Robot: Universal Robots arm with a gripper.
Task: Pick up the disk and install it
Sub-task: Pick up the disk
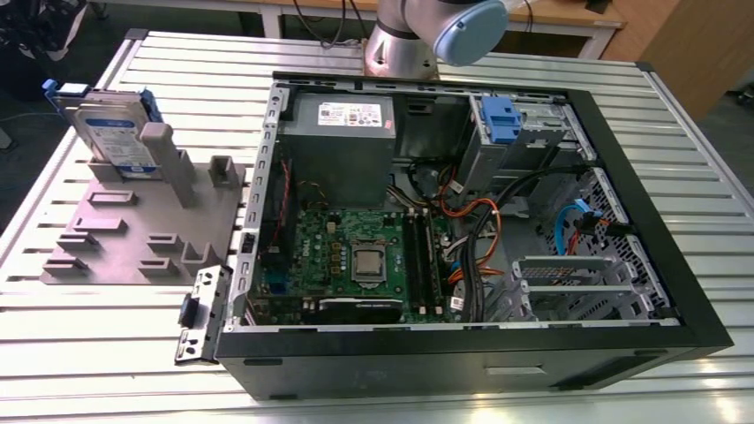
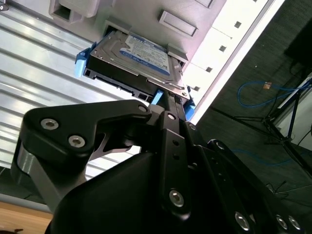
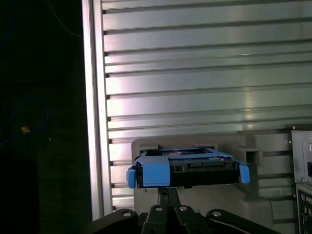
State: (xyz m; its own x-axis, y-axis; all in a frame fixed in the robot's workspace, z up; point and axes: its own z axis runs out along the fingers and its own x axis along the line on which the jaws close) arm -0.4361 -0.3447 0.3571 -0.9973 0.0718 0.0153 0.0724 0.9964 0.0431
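Observation:
The disk [image 1: 116, 132] stands on edge in a slot of the grey holder block [image 1: 130, 238], at the exterior view's left. It is silver with a white-and-blue label and a blue frame. In both wrist views the disk [image 2: 139, 56] [image 3: 187, 168] lies just past my gripper's tips. My gripper [image 3: 168, 191] [image 2: 168, 95] has its fingers drawn together and nothing between them. It points at the disk's edge, and whether it touches is unclear.
An open black computer case [image 1: 471, 344] lies at the exterior view's right, with a motherboard [image 1: 365, 256], cables and a grey power-supply box [image 1: 342, 115] inside. A blue latch [image 1: 501, 119] marks the drive bay at its far corner. The arm's base [image 1: 407, 44] rises behind it on a ribbed metal table [image 1: 106, 353].

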